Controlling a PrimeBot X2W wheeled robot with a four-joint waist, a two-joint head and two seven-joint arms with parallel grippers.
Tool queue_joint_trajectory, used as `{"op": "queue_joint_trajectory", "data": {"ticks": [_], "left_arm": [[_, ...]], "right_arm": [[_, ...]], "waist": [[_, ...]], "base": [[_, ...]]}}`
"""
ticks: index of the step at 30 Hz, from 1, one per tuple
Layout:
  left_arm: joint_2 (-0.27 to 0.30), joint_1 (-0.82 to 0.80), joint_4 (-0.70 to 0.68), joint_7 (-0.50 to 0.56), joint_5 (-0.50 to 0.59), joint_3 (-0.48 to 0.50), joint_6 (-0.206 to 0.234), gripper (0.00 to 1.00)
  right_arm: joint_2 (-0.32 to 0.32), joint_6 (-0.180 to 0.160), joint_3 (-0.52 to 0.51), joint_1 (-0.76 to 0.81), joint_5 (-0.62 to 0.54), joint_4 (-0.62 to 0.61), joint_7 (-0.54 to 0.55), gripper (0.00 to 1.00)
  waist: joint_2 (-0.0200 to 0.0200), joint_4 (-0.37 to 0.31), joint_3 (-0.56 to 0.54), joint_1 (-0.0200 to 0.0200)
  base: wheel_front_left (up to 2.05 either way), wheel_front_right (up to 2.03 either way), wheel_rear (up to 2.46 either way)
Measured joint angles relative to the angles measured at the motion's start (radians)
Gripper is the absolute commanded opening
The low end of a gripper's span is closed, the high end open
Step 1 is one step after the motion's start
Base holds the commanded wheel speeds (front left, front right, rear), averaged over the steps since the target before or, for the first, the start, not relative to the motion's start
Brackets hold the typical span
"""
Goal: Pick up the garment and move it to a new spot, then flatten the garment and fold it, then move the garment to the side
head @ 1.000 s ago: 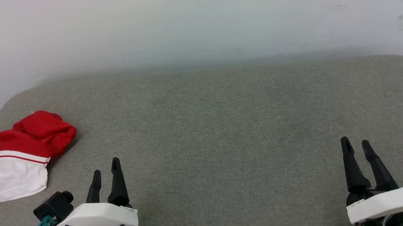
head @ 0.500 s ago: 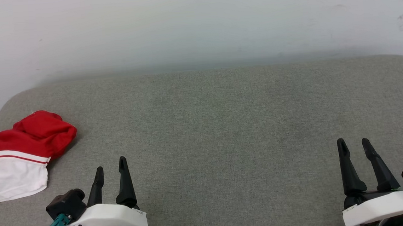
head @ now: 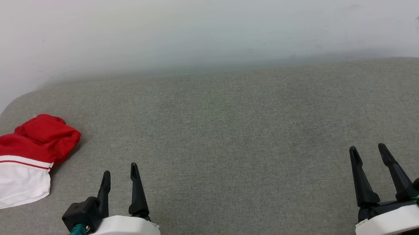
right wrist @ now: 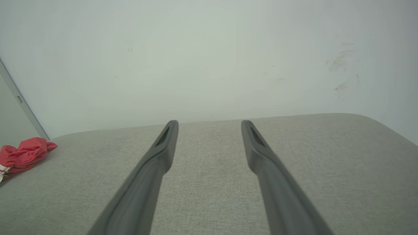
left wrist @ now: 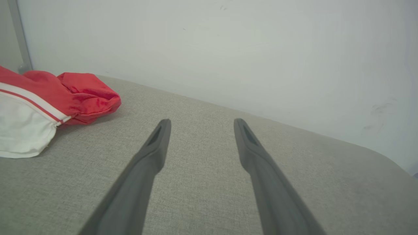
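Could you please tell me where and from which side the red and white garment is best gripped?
On the garment, probably its raised red bunch, taken from above and its right by the open left gripper. That hump stands proud of the grey surface and lies nearest; the white sleeve lies flat, harder to pinch.

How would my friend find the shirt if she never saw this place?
Look at the big grey cushion against the white wall. At its left edge lies a crumpled garment. Its bright red cloth with a white, red-striped part stands out against the plain grey.
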Motion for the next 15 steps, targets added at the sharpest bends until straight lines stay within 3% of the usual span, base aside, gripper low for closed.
{"op": "queue_joint_trajectory", "data": {"ticks": [15], "left_arm": [[0.0, 0.01, -0.008, -0.031, 0.113, -0.021, 0.013, 1.0]], "right_arm": [[0.0, 0.0, -0.011, 0.012, -0.068, -0.004, -0.032, 1.0]], "waist": [[0.0, -0.002, -0.001, 0.0]], "base": [[0.0, 0.0, 0.0]]}}
